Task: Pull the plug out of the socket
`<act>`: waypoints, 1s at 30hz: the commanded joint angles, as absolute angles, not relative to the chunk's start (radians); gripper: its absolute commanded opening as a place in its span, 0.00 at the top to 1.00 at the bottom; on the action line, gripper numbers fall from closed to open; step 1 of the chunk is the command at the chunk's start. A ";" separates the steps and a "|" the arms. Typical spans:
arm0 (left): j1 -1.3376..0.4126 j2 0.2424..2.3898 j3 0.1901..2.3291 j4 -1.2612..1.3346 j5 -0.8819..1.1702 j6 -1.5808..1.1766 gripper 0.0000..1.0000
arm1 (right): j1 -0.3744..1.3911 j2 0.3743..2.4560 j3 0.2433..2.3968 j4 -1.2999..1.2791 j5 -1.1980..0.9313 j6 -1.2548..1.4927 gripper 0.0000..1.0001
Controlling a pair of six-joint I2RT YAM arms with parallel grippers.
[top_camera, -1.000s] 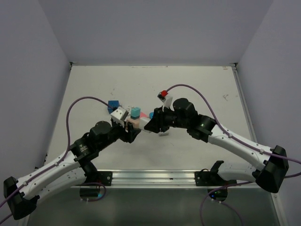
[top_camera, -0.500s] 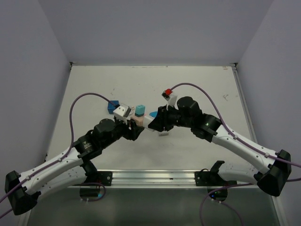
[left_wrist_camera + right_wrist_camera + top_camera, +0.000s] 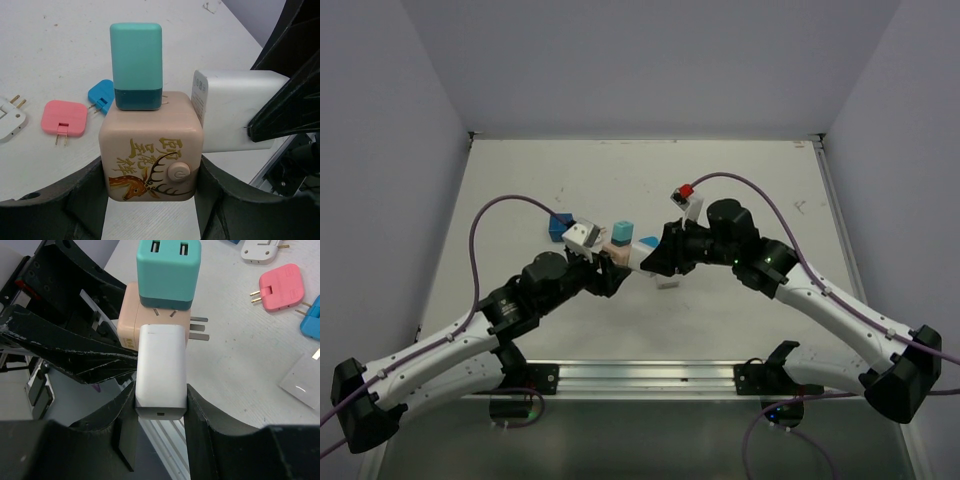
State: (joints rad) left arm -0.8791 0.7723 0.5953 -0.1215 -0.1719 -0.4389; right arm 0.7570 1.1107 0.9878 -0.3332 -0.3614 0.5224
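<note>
A beige cube socket with a deer picture is held above the table. My left gripper is shut on its two sides. A teal plug stands in its top face. A white plug sits against its right face, with no gap showing. My right gripper is shut on the white plug, with the socket and the teal plug beyond it. In the top view the socket hangs between my left gripper and my right gripper.
Loose plugs lie on the table under the socket: a pink one, a blue one and a white one. A clear plastic piece lies near them. Purple cables loop from both wrists.
Both grippers have moved a little to the right and away from the bases, carrying the socket and its plugs. The white plug is still against the socket.
</note>
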 commanded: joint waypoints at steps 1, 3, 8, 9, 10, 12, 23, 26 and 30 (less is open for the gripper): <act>-0.804 0.756 0.600 -0.328 -0.640 -0.440 1.00 | 0.646 1.003 1.011 -0.650 -0.337 0.402 1.00; -0.805 0.765 0.604 -0.339 -0.653 -0.449 1.00 | 0.638 1.008 1.028 -0.676 -0.345 0.390 1.00; -0.805 0.793 0.620 -0.371 -0.686 -0.466 1.00 | 0.637 1.022 1.057 -0.715 -0.383 0.383 1.00; -0.804 0.798 0.620 -0.373 -0.690 -0.469 1.00 | 0.638 1.023 1.068 -0.722 -0.382 0.385 1.00; -0.805 0.798 0.620 -0.371 -0.695 -0.471 1.00 | 0.638 1.026 1.075 -0.744 -0.370 0.384 1.00; -0.805 0.799 0.618 -0.374 -0.707 -0.471 1.00 | 0.638 1.035 1.100 -0.770 -0.347 0.376 1.00; -0.805 0.791 0.644 -0.437 -0.793 -0.498 1.00 | 0.598 1.019 1.117 -0.856 -0.307 0.339 1.00; -0.807 0.793 0.640 -0.427 -0.775 -0.497 1.00 | 0.598 1.006 1.140 -0.865 -0.311 0.334 1.00; -0.807 0.721 0.604 -0.315 -0.701 -0.434 1.00 | 0.597 0.996 1.108 -0.809 -0.343 0.340 1.00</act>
